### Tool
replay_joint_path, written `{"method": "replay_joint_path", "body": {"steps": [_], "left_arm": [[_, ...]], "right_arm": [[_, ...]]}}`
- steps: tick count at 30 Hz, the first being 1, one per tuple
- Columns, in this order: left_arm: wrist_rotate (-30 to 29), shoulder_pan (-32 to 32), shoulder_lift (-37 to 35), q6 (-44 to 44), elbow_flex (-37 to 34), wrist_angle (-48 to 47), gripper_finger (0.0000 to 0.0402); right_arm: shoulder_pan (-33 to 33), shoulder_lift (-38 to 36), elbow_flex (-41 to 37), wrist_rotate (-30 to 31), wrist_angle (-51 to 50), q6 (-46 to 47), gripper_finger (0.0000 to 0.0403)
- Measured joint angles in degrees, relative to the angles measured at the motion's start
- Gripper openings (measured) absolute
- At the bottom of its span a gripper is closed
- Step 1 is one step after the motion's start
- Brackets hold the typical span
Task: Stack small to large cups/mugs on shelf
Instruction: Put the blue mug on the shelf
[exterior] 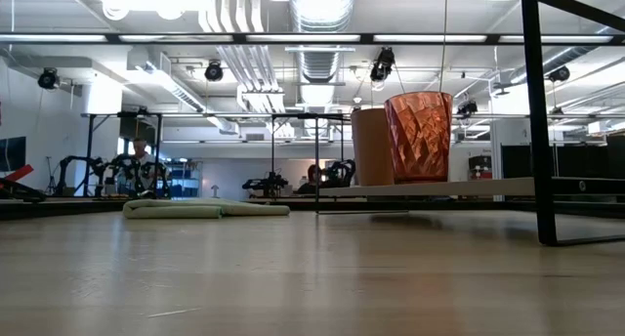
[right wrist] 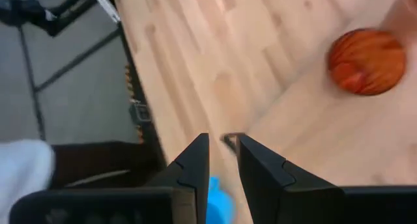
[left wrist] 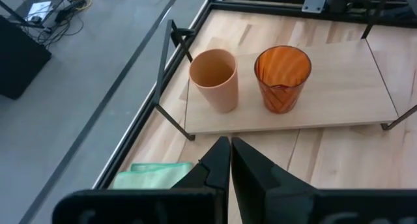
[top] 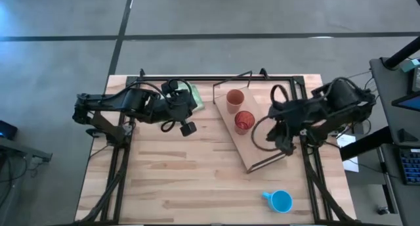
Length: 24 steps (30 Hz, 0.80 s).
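The shelf lies slantwise on the worktop, carrying the upright tan cup and red cup between both jaws; left gripper pressed together, right gripper slightly spread, empty

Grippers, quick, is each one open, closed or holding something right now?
Left gripper: closed, holding nothing, aimed at the light wooden shelf board.
Right gripper: slightly open, empty, above the shelf.

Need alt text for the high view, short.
Top-down: an opaque tan-orange cup and a translucent red-orange cup stand side by side on a light wooden shelf board lying at an angle on the table. A bright blue mug with handle sits apart at the table's near edge; left end effector and right end effector flank the board.
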Motion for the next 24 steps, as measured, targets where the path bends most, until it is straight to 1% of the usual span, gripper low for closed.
{"method": "replay_joint_path", "body": {"steps": [4, 6, 10, 15, 22, 24], "left_arm": [[0.01, 0.00, 0.00, -0.02, 0.00, -0.02, 0.0000], [0.01, -0.01, 0.00, -0.02, -0.03, -0.05, 0.0000], [0.01, 0.01, 0.00, -0.03, -0.04, -0.13, 0.0000], [0.04, -0.03, -0.06, -0.07, -0.07, -0.53, 0.0000], [0.35, -0.14, -0.11, -0.11, -0.07, -0.98, 0.0000], [0.45, -0.14, -0.11, -0.11, -0.07, -0.96, 0.0000]], "right_arm": [[3.53, -0.61, -4.27, -2.49, 4.15, 5.57, 0.0073], [5.13, -0.62, -5.67, -2.89, 0.48, 8.73, 0.0073], [9.46, -1.25, -10.98, -3.00, 1.29, 14.05, 0.0073], [15.52, -2.76, -18.16, -3.06, 1.11, 25.19, 0.0073], [22.67, -3.04, -28.45, -3.29, 1.04, 42.07, 0.0073], [24.10, -3.04, -30.93, -4.79, 2.31, 46.20, 0.0073]]}}
